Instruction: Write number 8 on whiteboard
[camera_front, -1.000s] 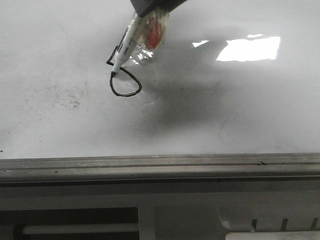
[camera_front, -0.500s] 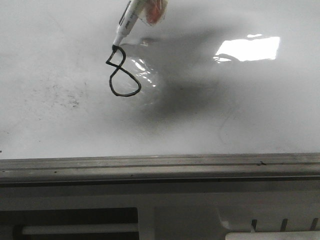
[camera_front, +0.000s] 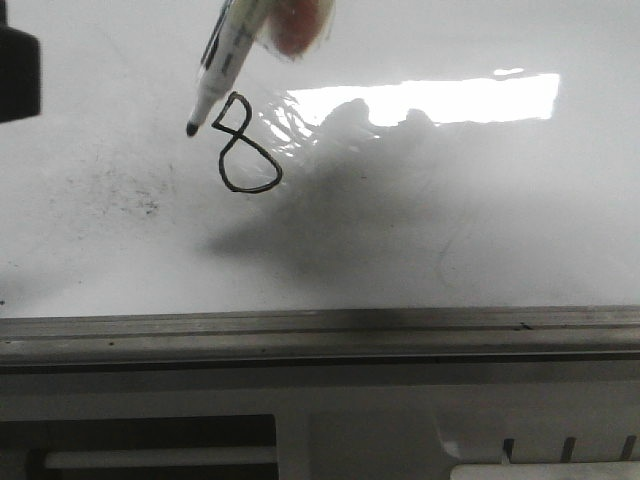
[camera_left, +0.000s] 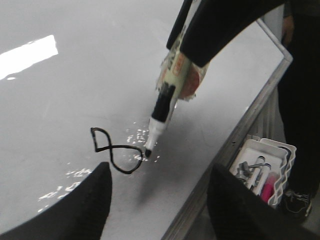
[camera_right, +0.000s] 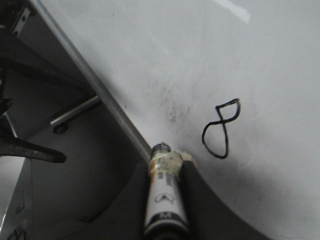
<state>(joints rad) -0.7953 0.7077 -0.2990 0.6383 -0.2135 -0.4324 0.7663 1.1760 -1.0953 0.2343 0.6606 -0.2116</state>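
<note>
Front view shows the whiteboard (camera_front: 480, 250) filling most of the frame, shiny white with a bright patch of light at the upper right. The 8 (camera_front: 243, 145) sits in the upper left part, drawn in thin black line. Its top loop is small and pointy, and its bottom loop is bigger and round. The pen (camera_front: 220, 65) comes down from the top edge, tilted, with its black tip just left of the top loop. The tip looks lifted off the board, not on the line. Something orange and see-through is stuck to the pen near the top of the frame. Grey smudges (camera_front: 130, 190) lie left of the 8. A grey rail (camera_front: 320, 335) runs across the lower part of the frame. A dark block at the far upper left edge is hard to make out.

Left wrist view shows the left gripper (camera_left: 160, 200) with its two dark fingers (camera_left: 75, 210) wide apart and nothing between them. The 8 (camera_left: 116, 152) lies sideways in the lower left of this frame, and the pen tip is just beside its round loop. At the lower right a white tray (camera_left: 262, 170) holds small things, one of them pink.

Right wrist view shows the right gripper (camera_right: 165, 200) closed tight on the pen (camera_right: 162, 195), at the bottom middle. The 8 (camera_right: 222, 130) is at the middle right.
</note>
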